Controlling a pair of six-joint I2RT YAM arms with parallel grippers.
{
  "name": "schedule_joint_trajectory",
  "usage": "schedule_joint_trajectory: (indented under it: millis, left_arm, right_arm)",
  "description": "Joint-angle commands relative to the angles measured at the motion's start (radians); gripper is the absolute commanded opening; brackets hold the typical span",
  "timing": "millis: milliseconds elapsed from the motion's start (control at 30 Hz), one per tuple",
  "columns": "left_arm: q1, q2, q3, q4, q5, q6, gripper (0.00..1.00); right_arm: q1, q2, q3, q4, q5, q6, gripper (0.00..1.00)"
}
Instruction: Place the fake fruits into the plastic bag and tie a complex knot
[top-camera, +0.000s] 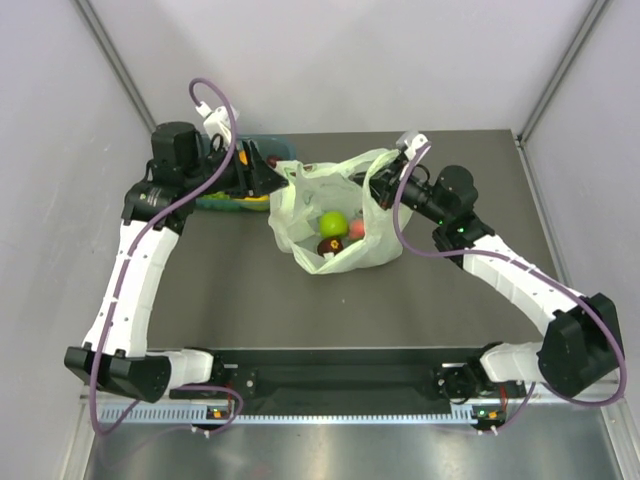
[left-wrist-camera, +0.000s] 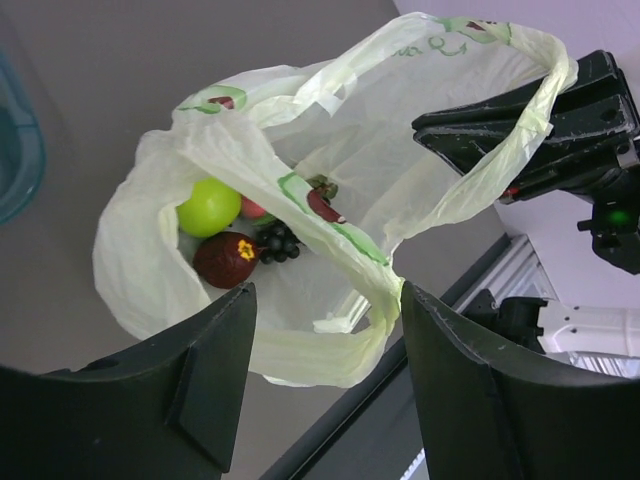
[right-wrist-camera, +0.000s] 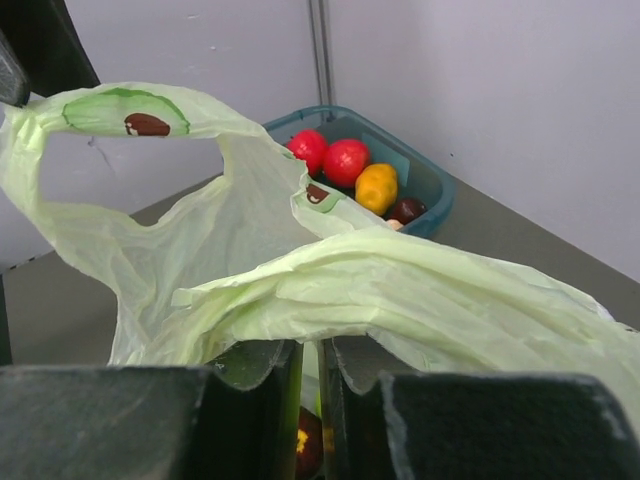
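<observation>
currently the plastic bag (top-camera: 378, 245), with fake fruits (left-wrist-camera: 210, 207) inside, is pinched by the right hand (right-wrist-camera: 312, 360), while the left hand (left-wrist-camera: 325, 300) is spread.

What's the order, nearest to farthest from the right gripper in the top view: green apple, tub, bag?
1. bag: its handle is caught in the right gripper, right of centre.
2. green apple: inside the bag, mid-table.
3. tub: back left, beyond the bag.
</observation>
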Motion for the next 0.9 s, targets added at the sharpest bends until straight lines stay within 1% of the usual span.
schedule_joint_trajectory:
  millis: [0,100,133,200,267,300,367,533,700,767,800,867]
  left_arm:
    - [0.006,-0.049,0.066,-0.062,-0.081,0.023,0.65]
    - [0.006,-0.062,0.077,-0.09,-0.161,0.023,0.66]
    - [0.006,-0.066,0.071,-0.093,-0.213,0.018,0.66]
    - [0.006,-0.068,0.045,-0.081,-0.249,0.012,0.67]
    - [0.008,-0.063,0.023,-0.049,-0.247,-0.003,0.67]
    - [0.008,-0.062,-0.006,-0.006,-0.243,-0.021,0.67]
    - [0.008,-0.046,-0.024,0.028,-0.246,-0.038,0.67]
    - [0.008,0.007,-0.08,0.143,-0.229,-0.083,0.68]
    - [0.008,0.043,-0.116,0.234,-0.25,-0.104,0.67]
    - [0.005,0.043,-0.123,0.269,-0.238,-0.103,0.67]
    - [-0.002,0.041,-0.124,0.277,-0.199,-0.085,0.66]
    - [-0.02,0.038,-0.118,0.274,-0.172,-0.051,0.65]
  right_arm:
    - [0.023,0.017,0.054,0.085,-0.015,-0.034,0.11]
    - [0.04,0.027,0.055,0.094,-0.026,-0.057,0.14]
    - [0.043,0.033,0.055,0.096,-0.028,-0.063,0.15]
    - [0.055,0.04,0.058,0.099,-0.035,-0.089,0.18]
    - [0.063,0.041,0.054,0.109,-0.032,-0.118,0.19]
    - [0.072,0.041,0.051,0.123,-0.029,-0.118,0.2]
    - [0.079,0.052,0.054,0.13,-0.044,-0.183,0.2]
    - [0.115,0.072,0.07,0.136,-0.046,-0.263,0.23]
    - [0.124,0.104,0.09,0.142,-0.037,-0.313,0.22]
    - [0.122,0.104,0.083,0.133,0.0,-0.325,0.22]
    - [0.115,0.101,0.078,0.134,0.002,-0.322,0.21]
    - [0.11,0.096,0.063,0.148,0.0,-0.316,0.22]
